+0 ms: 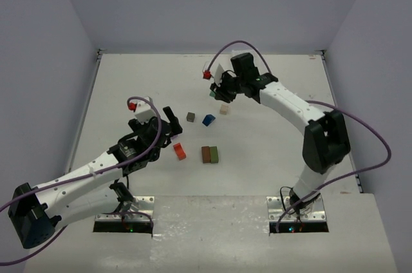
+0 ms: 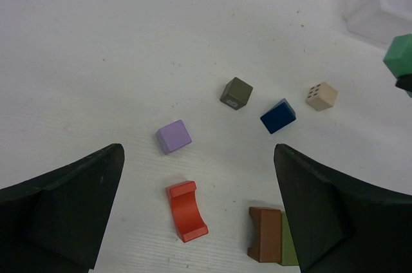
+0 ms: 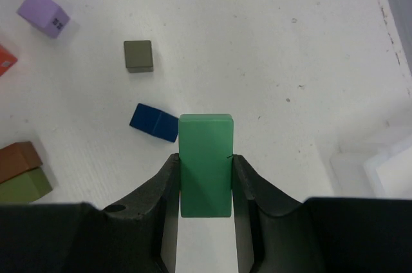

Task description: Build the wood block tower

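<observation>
Table [image 1: 270, 150]: white, matte, and no tower standing on it yet.

Right end effector [image 3: 205, 163]: jaws drawn in narrow, clamped on the long sides of the green block [image 3: 205, 138] and holding it off the table, at 12 o'clock of the loose pieces.

Left end effector [image 1: 172, 122]: jaws spread wide and holding nothing, hovering at 9 o'clock of the group.

Brown bar [image 1: 206, 154] and olive bar [image 1: 214, 154]: side by side and touching, at 6 o'clock of the blue block [image 1: 208, 120].

Red-orange block [image 1: 179, 151], dark olive cube [image 1: 190, 117], beige cube [image 1: 224, 109] and purple cube [image 2: 174, 136]: scattered apart.

Handling, as I judge it: the painted wood is light, rigid and a little slick. Pinch flat opposite faces near mid-height, and keep each piece square when you set it down.
</observation>
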Robot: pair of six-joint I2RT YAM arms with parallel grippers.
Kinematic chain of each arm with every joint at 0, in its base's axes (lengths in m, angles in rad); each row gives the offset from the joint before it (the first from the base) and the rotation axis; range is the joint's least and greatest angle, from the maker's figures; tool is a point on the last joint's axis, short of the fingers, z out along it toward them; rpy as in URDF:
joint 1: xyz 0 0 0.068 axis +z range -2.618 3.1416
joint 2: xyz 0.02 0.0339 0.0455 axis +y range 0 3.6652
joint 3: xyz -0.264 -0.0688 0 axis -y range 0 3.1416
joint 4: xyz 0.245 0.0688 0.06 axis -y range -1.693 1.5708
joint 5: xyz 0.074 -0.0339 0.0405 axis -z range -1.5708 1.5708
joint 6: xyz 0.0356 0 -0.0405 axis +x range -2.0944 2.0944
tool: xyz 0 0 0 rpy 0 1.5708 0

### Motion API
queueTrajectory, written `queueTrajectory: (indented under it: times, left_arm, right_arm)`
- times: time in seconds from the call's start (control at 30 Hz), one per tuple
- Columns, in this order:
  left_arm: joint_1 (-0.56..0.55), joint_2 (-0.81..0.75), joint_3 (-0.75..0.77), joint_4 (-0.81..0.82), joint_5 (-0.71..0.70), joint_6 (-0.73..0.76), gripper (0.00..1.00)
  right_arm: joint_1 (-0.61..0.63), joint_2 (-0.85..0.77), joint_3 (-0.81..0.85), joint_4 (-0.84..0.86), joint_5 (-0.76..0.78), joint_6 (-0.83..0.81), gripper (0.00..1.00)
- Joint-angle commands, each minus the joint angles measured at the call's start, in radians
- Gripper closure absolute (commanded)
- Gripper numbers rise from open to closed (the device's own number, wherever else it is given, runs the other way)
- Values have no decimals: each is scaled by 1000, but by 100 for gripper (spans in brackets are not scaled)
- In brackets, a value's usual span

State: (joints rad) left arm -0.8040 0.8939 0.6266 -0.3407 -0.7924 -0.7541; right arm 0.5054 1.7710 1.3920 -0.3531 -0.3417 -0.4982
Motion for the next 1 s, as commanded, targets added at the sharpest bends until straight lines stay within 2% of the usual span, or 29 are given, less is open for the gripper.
queueTrajectory:
  times: [0.0,0.23,0.43,0.53,0.77,0.97]
  left_arm:
    - [0,-38,22,30,44,8,0]
    - [0,-85,-11,50,80,14,0]
    - [-1,-102,-27,54,97,19,0]
    - [0,-103,-32,53,99,19,0]
    - [0,-107,-35,50,95,22,0]
    - [0,-112,-39,51,85,23,0]
  right_arm:
    - [44,-152,-130,33,-25,78,87]
    - [249,-281,-309,-48,97,104,85]
    - [314,-243,-334,-75,101,148,82]
    - [355,-219,-357,-60,100,78,82]
    - [360,-158,-349,-66,25,-53,82]
    - [360,-108,-324,-59,17,-67,80]
